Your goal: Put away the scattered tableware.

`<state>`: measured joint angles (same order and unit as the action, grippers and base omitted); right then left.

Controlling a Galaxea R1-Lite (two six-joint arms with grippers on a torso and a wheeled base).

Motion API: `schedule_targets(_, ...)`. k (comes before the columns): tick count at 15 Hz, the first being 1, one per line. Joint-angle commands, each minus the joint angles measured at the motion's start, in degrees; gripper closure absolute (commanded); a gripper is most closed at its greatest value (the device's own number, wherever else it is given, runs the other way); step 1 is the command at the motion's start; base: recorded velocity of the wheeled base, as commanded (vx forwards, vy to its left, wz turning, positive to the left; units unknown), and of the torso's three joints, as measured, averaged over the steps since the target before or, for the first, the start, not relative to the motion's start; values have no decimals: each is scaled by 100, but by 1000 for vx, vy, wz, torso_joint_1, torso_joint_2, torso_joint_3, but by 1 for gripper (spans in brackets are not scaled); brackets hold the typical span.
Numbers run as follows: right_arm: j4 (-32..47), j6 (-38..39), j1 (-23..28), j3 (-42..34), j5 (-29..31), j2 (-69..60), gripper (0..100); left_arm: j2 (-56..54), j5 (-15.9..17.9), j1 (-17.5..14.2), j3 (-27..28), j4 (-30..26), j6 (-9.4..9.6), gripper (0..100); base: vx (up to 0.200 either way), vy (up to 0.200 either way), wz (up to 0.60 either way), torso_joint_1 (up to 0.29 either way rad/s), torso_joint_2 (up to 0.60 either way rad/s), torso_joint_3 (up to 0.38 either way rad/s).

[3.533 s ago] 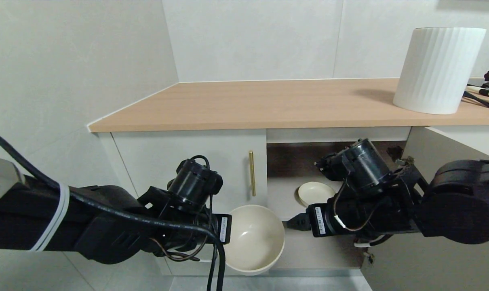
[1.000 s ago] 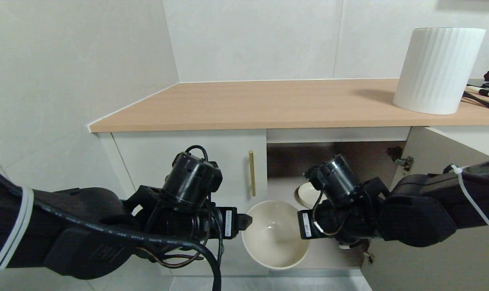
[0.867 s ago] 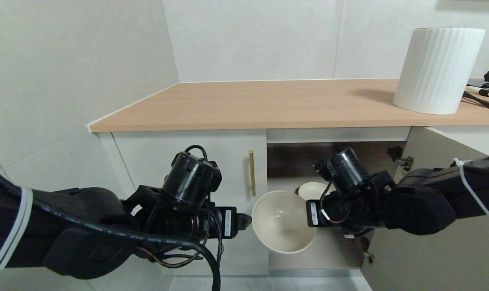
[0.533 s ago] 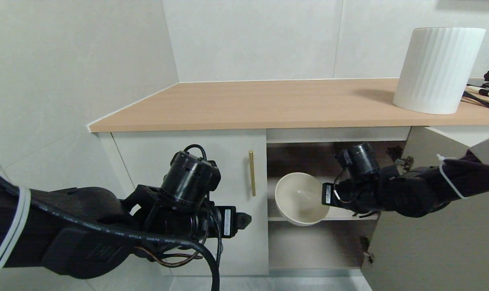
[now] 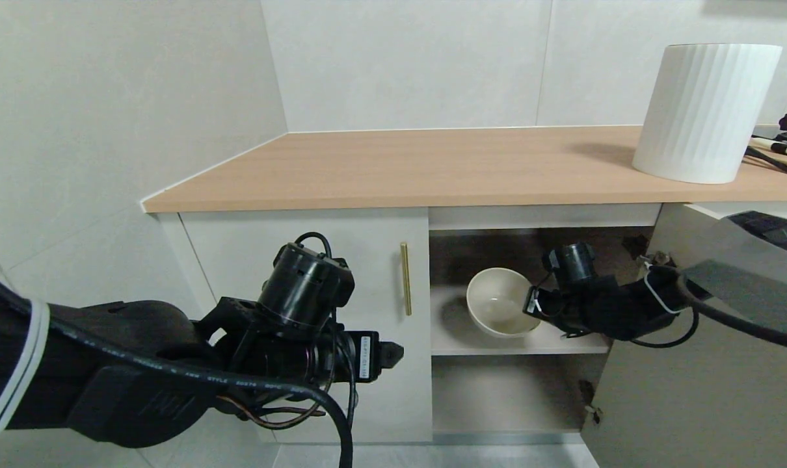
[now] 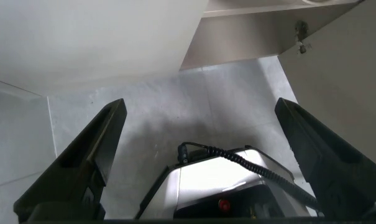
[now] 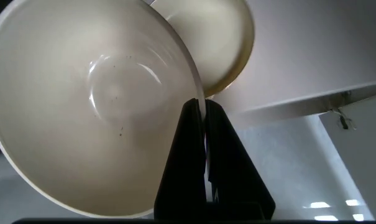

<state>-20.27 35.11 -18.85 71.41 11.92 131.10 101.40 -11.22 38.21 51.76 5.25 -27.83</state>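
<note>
already passed the bowl (image 5: 497,304) across: had it in the left claw (image 5: 397,354) low in the centre of the head frame a few seconds back, now grips it in the right claw (image 5: 532,307), clenched on the rim, plainly so in the right wrist view. then carried it up and to the right, out of the lower centre and into the open cupboard, ending at the middle right of the frame. holds it there tilted, mouth turned toward the camera, low over the upper shelf (image 5: 455,335); cannot tell whether touching the board yet. covers, from the head view, the small plate (image 7: 228,43) seen on that shelf earlier; catches it from the wrist just behind the bowl's rim, very near, contact unclear. keeps the left claw released, fingers spread wide around nothing, parked at lower centre in front of the shut door with the brass handle (image 5: 404,278), hardly shifted over the last second. held the camera steady throughout, so counts the move as the bowl's own. judging from this, nearly finished with this piece: needs only to level it, set it down beside or onto the plate, and let go. should mind the plate so close behind and avoid knocking it with the tilted rim. up on the table (image 5: 400,169), notes a white ribbed canister (image 5: 706,110) at the upper right, untouched.
</note>
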Motion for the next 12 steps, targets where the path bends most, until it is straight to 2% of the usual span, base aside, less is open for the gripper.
schedule_targets(1, 6, 110, 118, 294, 91, 346, 100, 2, -3, 3, 1, 2, -3, 0, 0, 0, 0, 0, 0, 0)
schedule_targets(6, 15, 128, 347, 848, 240, 803, 100, 20, -3, 3, 1, 2, -3, 0, 0, 0, 0, 0, 0, 0)
schedule_targets(12, 41, 137, 364, 1015, 240, 935, 100, 38, -3, 3, 1, 2, -3, 0, 0, 0, 0, 0, 0, 0)
